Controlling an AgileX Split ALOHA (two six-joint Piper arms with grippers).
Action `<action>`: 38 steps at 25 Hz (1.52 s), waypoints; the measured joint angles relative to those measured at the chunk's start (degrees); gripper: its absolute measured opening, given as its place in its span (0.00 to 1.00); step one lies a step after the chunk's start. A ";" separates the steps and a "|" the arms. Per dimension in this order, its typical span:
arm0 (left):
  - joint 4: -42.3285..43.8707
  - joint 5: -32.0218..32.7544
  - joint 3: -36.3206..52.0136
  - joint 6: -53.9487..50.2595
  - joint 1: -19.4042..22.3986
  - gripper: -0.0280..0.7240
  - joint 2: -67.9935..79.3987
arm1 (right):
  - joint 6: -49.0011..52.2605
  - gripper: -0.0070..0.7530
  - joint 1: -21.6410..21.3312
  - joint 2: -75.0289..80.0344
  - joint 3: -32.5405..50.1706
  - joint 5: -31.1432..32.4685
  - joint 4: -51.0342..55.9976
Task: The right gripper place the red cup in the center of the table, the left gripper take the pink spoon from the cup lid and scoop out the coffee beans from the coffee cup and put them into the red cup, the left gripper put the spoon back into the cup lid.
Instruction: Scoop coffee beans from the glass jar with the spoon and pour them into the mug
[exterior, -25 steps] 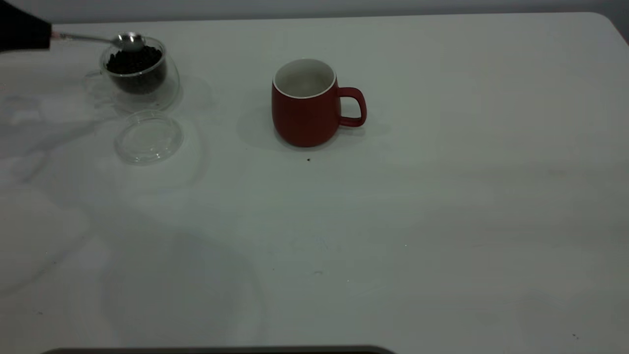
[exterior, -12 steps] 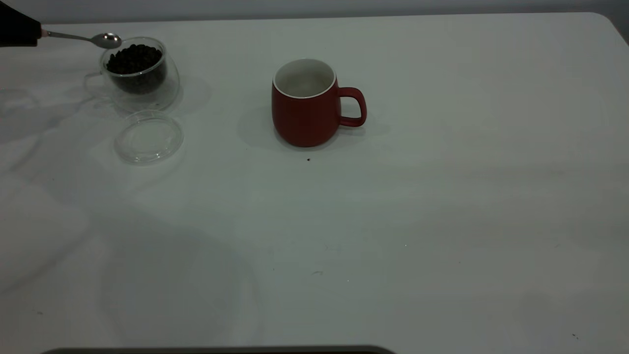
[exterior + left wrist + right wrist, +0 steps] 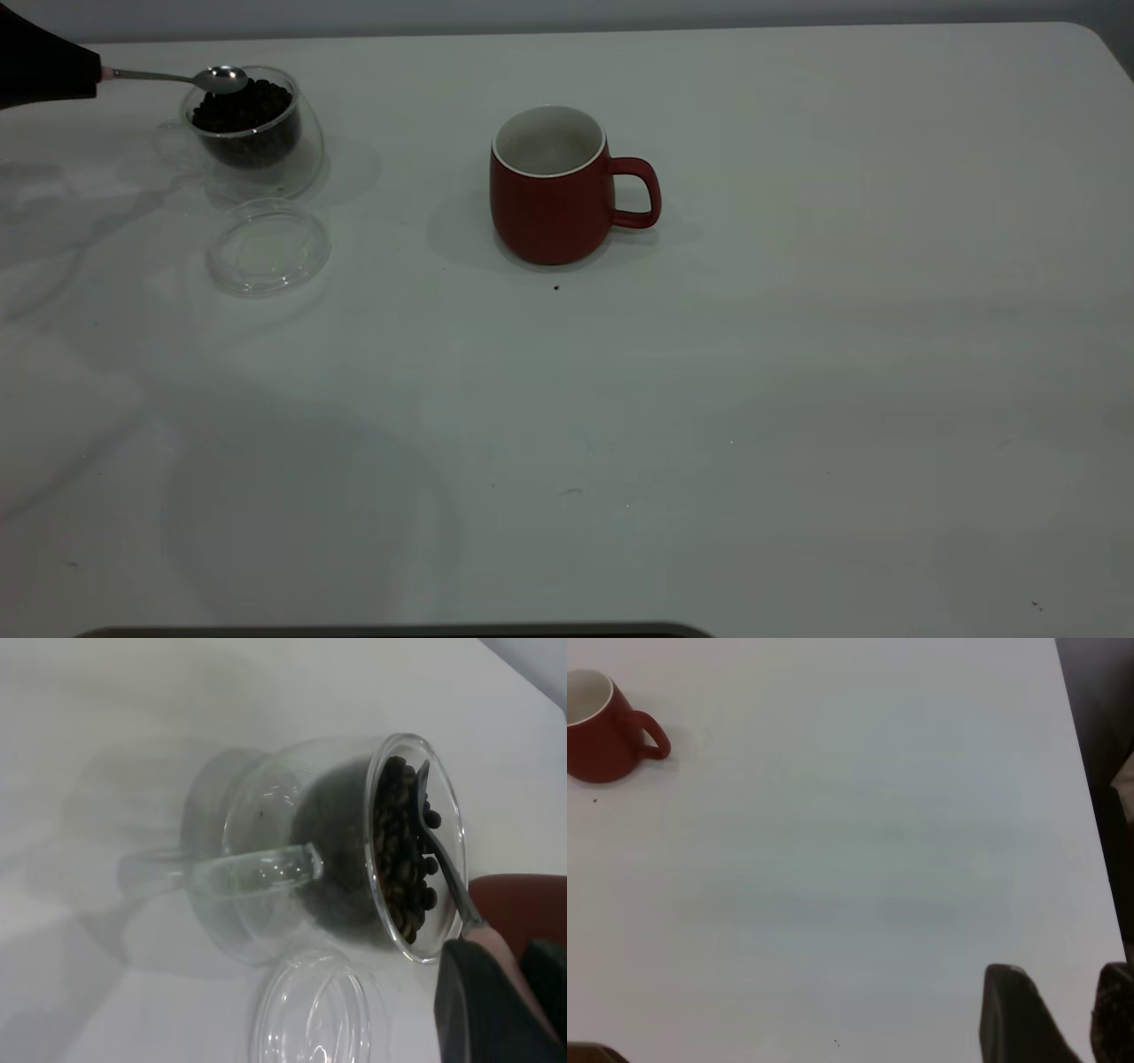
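Note:
The red cup (image 3: 551, 189) stands upright near the table's middle, its handle toward the right; it also shows in the right wrist view (image 3: 601, 731). The glass coffee cup (image 3: 251, 133) full of coffee beans (image 3: 241, 104) stands at the far left. My left gripper (image 3: 49, 66) is shut on the pink-handled spoon (image 3: 177, 78), whose metal bowl sits over the beans at the cup's rim (image 3: 425, 828). The clear cup lid (image 3: 268, 245) lies empty in front of the coffee cup. My right gripper (image 3: 1063, 1010) is off to the right with a gap between its fingers, holding nothing.
A single dark speck (image 3: 556, 287) lies on the table just in front of the red cup. The table's right edge (image 3: 1090, 815) runs close to my right gripper.
The spoon drew back to the left off the beans half a second ago and has now come back right, its bowl over the cup's rim again. The cups and lid have not moved.

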 joint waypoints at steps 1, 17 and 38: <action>0.00 0.06 0.00 0.01 0.00 0.19 0.00 | 0.00 0.33 0.00 0.00 0.00 0.00 0.00; 0.17 -1.76 0.00 1.11 -0.95 0.19 0.11 | 0.00 0.33 0.00 0.00 0.00 0.00 0.00; 0.01 -2.11 0.00 -5.55 -2.44 0.19 2.20 | 0.00 0.33 0.00 0.00 0.00 0.00 0.00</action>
